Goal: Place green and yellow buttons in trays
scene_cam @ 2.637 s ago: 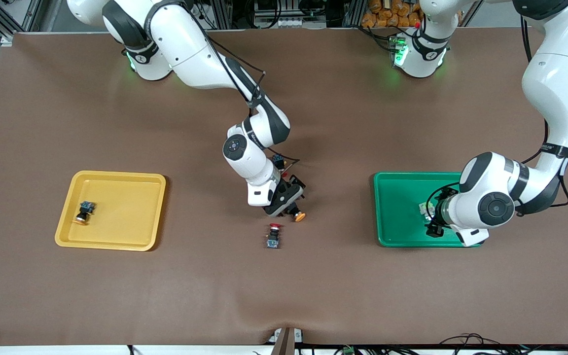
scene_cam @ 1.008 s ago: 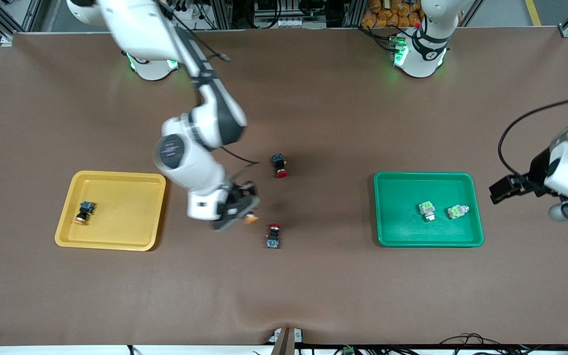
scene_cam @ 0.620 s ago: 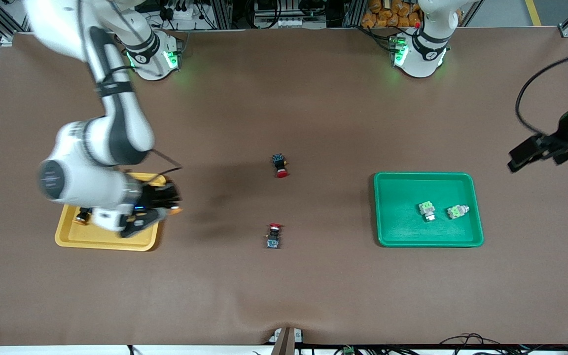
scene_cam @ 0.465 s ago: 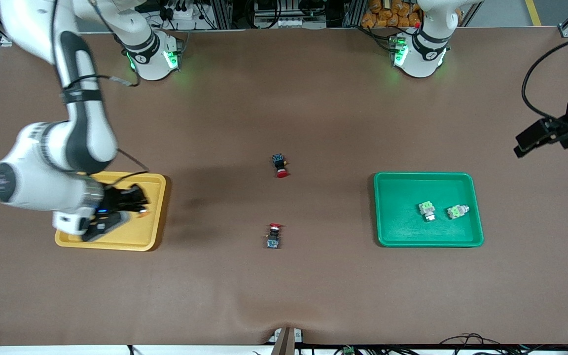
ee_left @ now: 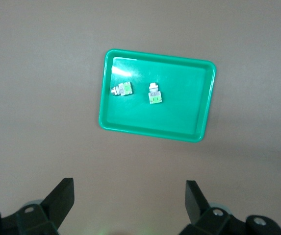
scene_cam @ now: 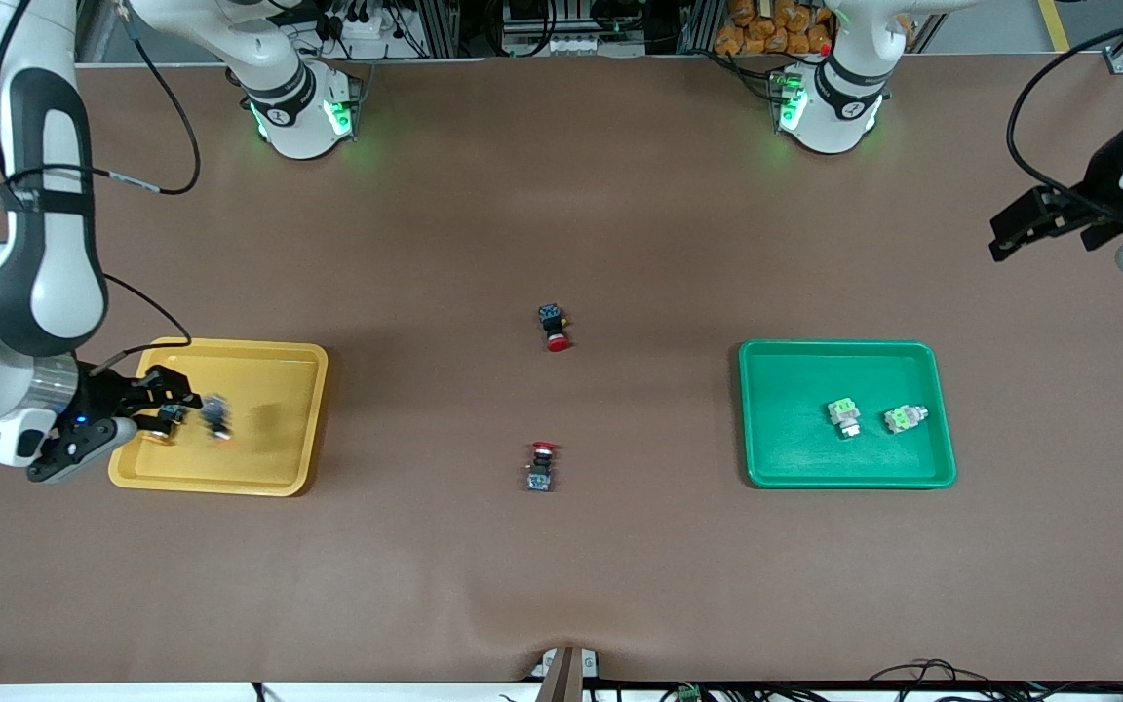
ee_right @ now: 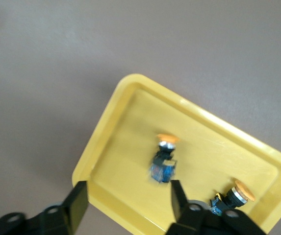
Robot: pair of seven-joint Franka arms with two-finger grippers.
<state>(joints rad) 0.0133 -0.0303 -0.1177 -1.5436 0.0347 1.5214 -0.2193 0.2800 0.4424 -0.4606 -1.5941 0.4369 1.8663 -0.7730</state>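
Black fingers of the right gripper (scene_cam: 147,405) stand apart over the yellow tray (scene_cam: 269,356), at its edge toward the right arm's end of the bench (scene_cam: 561,195), and hold nothing. The orange-capped button (ee_right: 163,159) just beside them shows blurred, apparently not yet at rest; a second orange-capped button (ee_right: 231,197) lies close by the gripper in the same tray.

Risk, as judged: the blurred button may roll or bounce toward the rim and leave the tray; a gripper move across the tray floor could also knock its neighbour.

The left gripper (ee_left: 129,200), fingers wide apart and empty, hangs above the bench at the left arm's end and waits. The green tray (scene_cam: 786,361) holds both green-topped buttons (scene_cam: 845,414), side by side and apart.

Two red-capped switches (scene_cam: 553,327) lie mid-bench, well apart from both trays; picking either would be a sorting error.
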